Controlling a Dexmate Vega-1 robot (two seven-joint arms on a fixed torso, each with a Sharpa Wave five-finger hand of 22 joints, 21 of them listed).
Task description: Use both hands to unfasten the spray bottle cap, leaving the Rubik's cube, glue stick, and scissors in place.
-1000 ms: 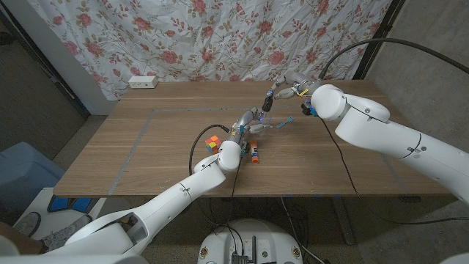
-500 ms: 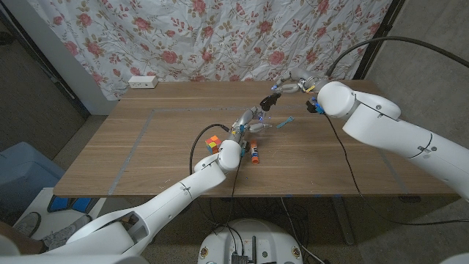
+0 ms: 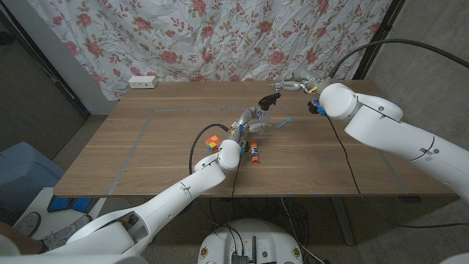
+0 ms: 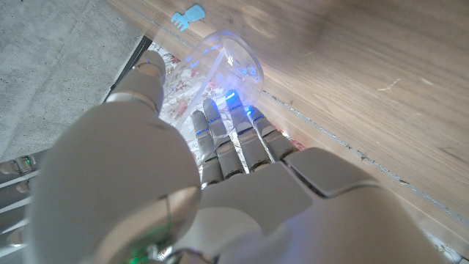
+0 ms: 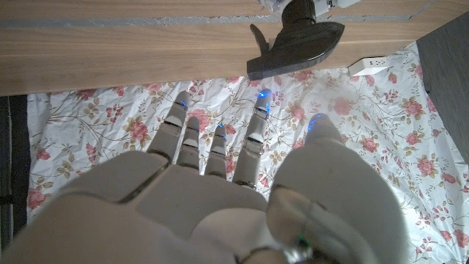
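Overhead, right hand point(image 3: 292, 86) is clear of the black cap point(image 3: 269, 100); left hand point(image 4: 220, 183) grips the bottle point(image 4: 223, 70).

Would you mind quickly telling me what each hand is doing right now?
Left hand: holding the clear spray bottle.
Right hand: empty, clear of the black spray cap on the bottle.

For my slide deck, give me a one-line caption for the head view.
Left hand holds the clear bottle while right hand is empty, clear of the black spray cap.
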